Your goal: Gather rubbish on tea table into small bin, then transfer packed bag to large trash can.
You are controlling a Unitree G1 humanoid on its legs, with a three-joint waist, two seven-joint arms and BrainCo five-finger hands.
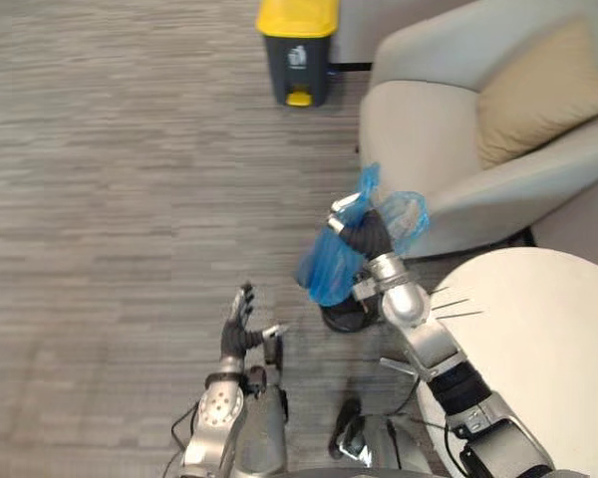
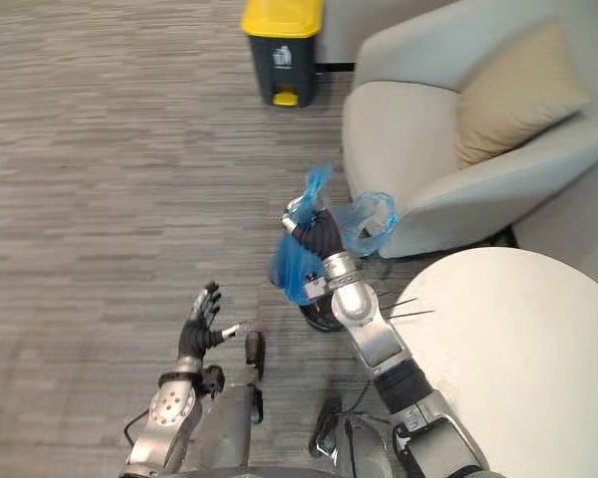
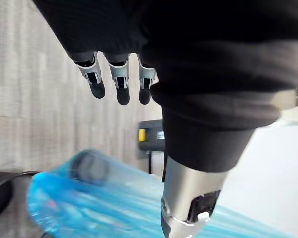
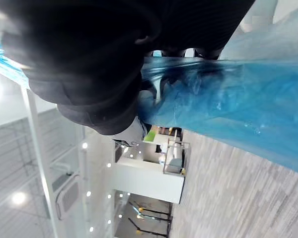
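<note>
Quick count: one blue bag (image 1: 329,267), one trash can (image 1: 297,50) with a yellow lid, one armchair (image 1: 429,149) with one tan cushion (image 1: 538,90) on it, and one round white table (image 1: 548,339). The bag is the thing that matters, and it's up in the air in the right hand (image 1: 367,237). The fingers are clenched around the bunched-up top, so the body hangs down on the left side and the loop handles stick out on the armchair side. The plastic is see-through-ish, but I honestly can't tell what's in it. The can's lid is down, so its inside is hidden. It stands on the carpet (image 1: 110,179) at the far end, just beside the armchair's back corner. The left hand (image 1: 241,329) is low and closer to the robot, over bare carpet, fingers straight and relaxed with nothing in it. Its wrist camera looks past the fingertips (image 3: 122,94) at the bag and the can beyond. As for edges, the bag hangs near the armchair's front corner, and the table's rim runs just beside the right arm. There's a wide open strip of carpet on the left, running all the way up to the can.
</note>
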